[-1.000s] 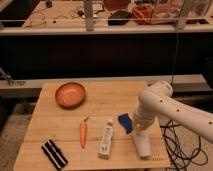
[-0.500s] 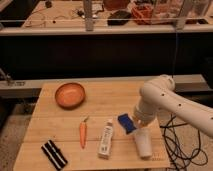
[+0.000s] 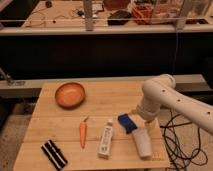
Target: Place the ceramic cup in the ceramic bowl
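Wooden bench [image 3: 60, 125]: one, pale planks, carrying six loose items.
Ceramic bowl [image 3: 70, 94]: one, orange-brown, shallow, upright at the far left of the bench, nothing in it.
Ceramic cup [image 3: 142, 142]: one, off-white, lying on its side near the front right edge, well apart from the bowl.
Carrot [image 3: 83, 133]: one, lying lengthwise in front of the bowl.
White labelled tube [image 3: 106, 139]: one, lying between the carrot and the cup.
Blue object [image 3: 126, 122]: one, small, just behind the cup's far end.
Black striped item [image 3: 53, 153]: one, at the front left corner.
Arm [image 3: 172, 100]: one, white, reaching in from the right, elbow above the bench's right edge.
Pincer [image 3: 148, 125]: at the lower end of the arm, directly over the cup's far end; it is parted wide and does not have hold of the cup.
Obstruction: the arm hides the bench's right rear corner.
Cables [image 3: 186, 145]: black loops on the floor at the right.
Room: a dark panel behind the bench; beyond it, a cluttered work surface.
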Robot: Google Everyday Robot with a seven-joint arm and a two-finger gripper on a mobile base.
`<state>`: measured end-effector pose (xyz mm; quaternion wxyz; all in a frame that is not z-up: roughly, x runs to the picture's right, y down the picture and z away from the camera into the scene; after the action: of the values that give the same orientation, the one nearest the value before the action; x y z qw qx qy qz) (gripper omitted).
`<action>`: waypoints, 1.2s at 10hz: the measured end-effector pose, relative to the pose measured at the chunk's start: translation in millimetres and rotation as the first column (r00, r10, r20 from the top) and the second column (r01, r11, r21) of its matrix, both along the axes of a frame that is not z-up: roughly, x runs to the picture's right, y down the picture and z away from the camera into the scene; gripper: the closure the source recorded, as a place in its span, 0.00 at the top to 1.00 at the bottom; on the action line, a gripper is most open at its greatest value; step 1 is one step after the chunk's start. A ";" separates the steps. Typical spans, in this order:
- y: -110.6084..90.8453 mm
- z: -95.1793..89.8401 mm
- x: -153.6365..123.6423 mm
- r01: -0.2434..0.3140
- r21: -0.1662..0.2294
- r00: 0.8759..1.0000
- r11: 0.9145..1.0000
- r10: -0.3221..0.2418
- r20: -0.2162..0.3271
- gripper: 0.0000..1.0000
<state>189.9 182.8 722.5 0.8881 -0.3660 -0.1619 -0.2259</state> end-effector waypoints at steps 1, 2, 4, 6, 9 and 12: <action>4.9 3.0 4.7 -0.027 -0.038 0.999 0.999 0.026 -0.036 0.80; 7.8 3.3 7.4 -0.040 -0.060 0.998 0.997 0.037 -0.054 0.80; 17.4 1.7 15.2 -0.072 -0.113 0.993 0.991 0.061 -0.099 0.80; 35.8 8.0 25.6 -0.095 -0.168 0.988 0.981 0.073 -0.135 0.80; 55.7 13.0 26.7 -0.118 -0.218 0.986 0.969 0.088 -0.143 0.80; 66.0 12.4 14.0 -0.100 -0.251 0.990 0.963 0.072 -0.119 0.53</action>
<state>204.0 248.8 734.9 0.8497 -0.4822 -0.1571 -0.1441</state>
